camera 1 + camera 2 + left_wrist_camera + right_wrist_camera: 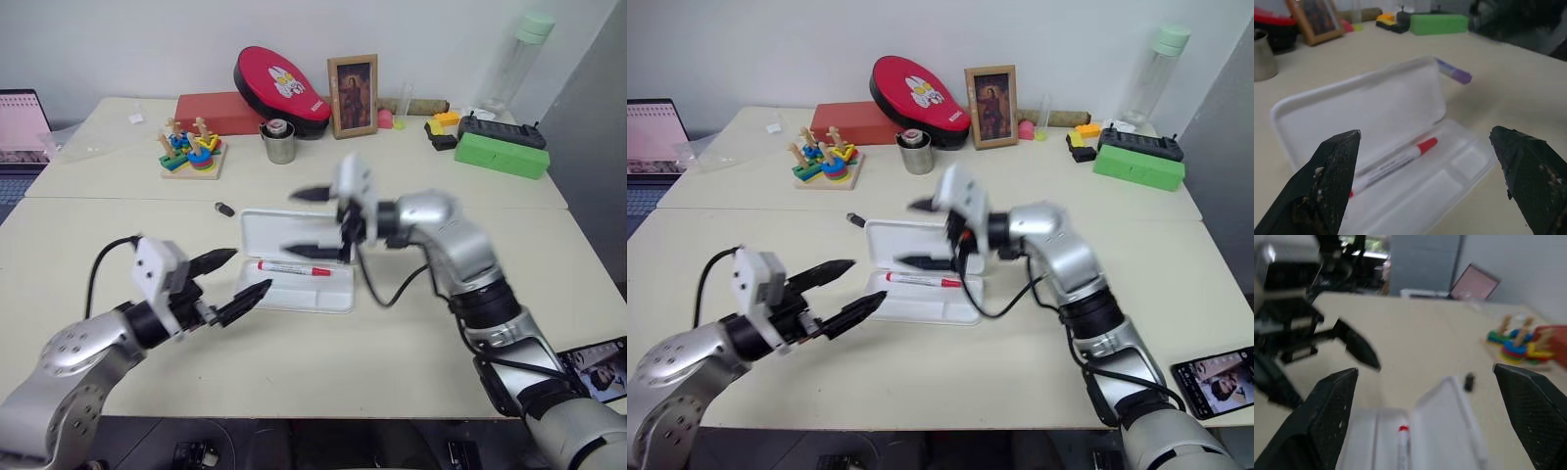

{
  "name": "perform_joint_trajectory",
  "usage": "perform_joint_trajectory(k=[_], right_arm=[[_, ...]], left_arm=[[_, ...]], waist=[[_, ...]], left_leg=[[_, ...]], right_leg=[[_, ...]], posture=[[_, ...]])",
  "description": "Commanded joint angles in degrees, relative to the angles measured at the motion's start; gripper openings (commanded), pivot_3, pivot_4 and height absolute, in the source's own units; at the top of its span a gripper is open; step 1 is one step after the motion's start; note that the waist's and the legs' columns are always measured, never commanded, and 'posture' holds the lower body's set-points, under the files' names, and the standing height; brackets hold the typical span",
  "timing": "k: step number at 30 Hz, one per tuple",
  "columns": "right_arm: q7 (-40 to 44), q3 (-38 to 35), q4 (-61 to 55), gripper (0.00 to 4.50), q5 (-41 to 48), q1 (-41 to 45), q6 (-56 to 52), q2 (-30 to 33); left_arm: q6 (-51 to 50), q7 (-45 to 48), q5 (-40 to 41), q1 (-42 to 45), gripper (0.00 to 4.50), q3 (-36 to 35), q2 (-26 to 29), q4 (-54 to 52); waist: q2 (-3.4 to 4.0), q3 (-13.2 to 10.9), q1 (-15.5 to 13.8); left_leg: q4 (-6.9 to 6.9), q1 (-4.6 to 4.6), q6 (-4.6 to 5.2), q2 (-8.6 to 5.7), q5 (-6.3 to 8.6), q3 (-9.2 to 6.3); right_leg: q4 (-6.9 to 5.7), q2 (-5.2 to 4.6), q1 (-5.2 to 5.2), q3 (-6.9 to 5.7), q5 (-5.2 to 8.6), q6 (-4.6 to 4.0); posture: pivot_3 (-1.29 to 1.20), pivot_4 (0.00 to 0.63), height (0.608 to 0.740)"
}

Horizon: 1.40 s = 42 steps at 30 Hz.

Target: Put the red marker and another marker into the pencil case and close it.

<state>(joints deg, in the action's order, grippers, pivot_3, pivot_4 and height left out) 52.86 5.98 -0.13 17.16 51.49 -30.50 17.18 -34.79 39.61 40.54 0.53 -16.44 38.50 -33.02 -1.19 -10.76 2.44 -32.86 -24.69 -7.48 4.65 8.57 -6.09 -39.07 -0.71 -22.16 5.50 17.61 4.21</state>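
Head eyes look down; wrist views close; all share pencil case [298, 262].

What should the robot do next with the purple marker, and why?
Probably move the open right gripper to the right of the lid to the purple marker lying outside the pencil case. The red marker already lies in the tray, so the purple one is still missing and the case stays open.

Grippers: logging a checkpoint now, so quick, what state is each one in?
Left gripper: open, holding nothing.
Right gripper: open, holding nothing, above the pencil case.
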Motion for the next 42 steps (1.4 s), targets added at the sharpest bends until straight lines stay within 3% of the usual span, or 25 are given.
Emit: perform_joint_trajectory(k=[1,6,16,17,21,32,36,39,42], right_arm=[[-12.62,-6.99,2.10,4.46,-3.03,-0.03,-5.99,2.93],[-29.61,-8.77,9.21,4.46,-11.15,-4.82,-13.85,4.07],[-44.43,-7.37,12.73,4.46,-16.62,-13.50,-16.00,-2.77],[-44.64,-6.94,12.90,4.46,-16.83,-13.99,-15.94,-2.91],[-44.75,-6.61,12.12,3.76,-16.66,-15.16,-15.91,-3.43],[-46.18,-10.05,10.93,1.10,-14.61,-14.38,-16.48,-4.76],[-46.72,-12.27,8.95,1.09,-12.81,-13.15,-13.06,-4.82],[-38.49,-10.61,3.09,1.09,-9.52,-8.83,-2.34,-3.74],[-27.49,-7.90,-2.84,1.09,-3.07,-5.70,-0.68,-3.86]], left_arm=[[-0.12,0.27,1.51,6.14,4.50,3.44,-1.56,1.77],[1.75,-0.07,-2.88,16.43,4.50,13.22,-6.99,6.05],[4.58,-1.91,-8.21,25.13,4.50,19.35,-14.22,11.59],[5.01,-2.01,-8.97,25.22,4.50,19.64,-14.39,11.78],[6.04,-2.73,-10.37,25.85,4.50,19.48,-15.38,12.96],[8.52,-2.34,-12.68,27.02,4.50,19.34,-16.49,15.57],[8.91,-3.62,-12.95,27.69,4.50,18.08,-16.76,15.35],[6.56,-3.84,-9.27,25.28,4.50,13.48,-14.49,10.87],[2.39,-2.42,-4.78,17.94,4.50,7.32,-9.11,4.46]], waist=[[0.01,-0.01,-0.08],[-0.02,0.02,-0.26],[0.04,-0.02,1.59],[0.04,-0.01,1.57],[0.04,0.00,1.34],[0.04,0.01,0.75],[0.04,0.01,0.67],[0.06,-0.01,0.80],[0.24,-0.13,2.60]], left_leg=[[0.00,0.00,0.00,0.00,0.00,-0.01],[0.00,-0.02,0.01,-0.03,0.00,0.03],[0.04,-0.06,0.02,-0.03,0.00,0.04],[0.02,-0.05,0.02,-0.03,0.00,0.02],[-0.05,-0.02,0.02,-0.04,-0.01,0.01],[-0.09,-0.01,0.01,-0.05,-0.01,0.01],[-0.09,-0.01,0.01,-0.05,-0.01,0.00],[-0.08,-0.06,0.02,-0.06,-0.01,0.02],[0.02,-0.09,0.02,-0.04,-0.01,0.09]], right_leg=[[-0.02,0.01,-0.02,-0.02,0.00,0.00],[0.01,0.00,-0.02,0.04,-0.01,0.00],[-0.05,0.00,-0.07,0.08,0.00,-0.02],[-0.06,0.00,-0.06,0.05,-0.01,-0.02],[-0.04,0.00,0.04,0.05,-0.03,0.03],[-0.03,0.00,0.07,0.05,-0.06,0.08],[-0.02,0.00,0.08,0.06,-0.06,0.08],[-0.01,0.00,0.01,0.07,-0.06,0.08],[-0.03,0.01,-0.14,0.18,-0.06,0.08]], posture=[[0.00,0.150,0.740],[0.00,0.150,0.740],[0.00,0.150,0.740],[0.00,0.150,0.740],[0.00,0.150,0.740],[0.00,0.150,0.740],[0.00,0.150,0.740],[0.00,0.150,0.740],[0.00,0.150,0.740]])
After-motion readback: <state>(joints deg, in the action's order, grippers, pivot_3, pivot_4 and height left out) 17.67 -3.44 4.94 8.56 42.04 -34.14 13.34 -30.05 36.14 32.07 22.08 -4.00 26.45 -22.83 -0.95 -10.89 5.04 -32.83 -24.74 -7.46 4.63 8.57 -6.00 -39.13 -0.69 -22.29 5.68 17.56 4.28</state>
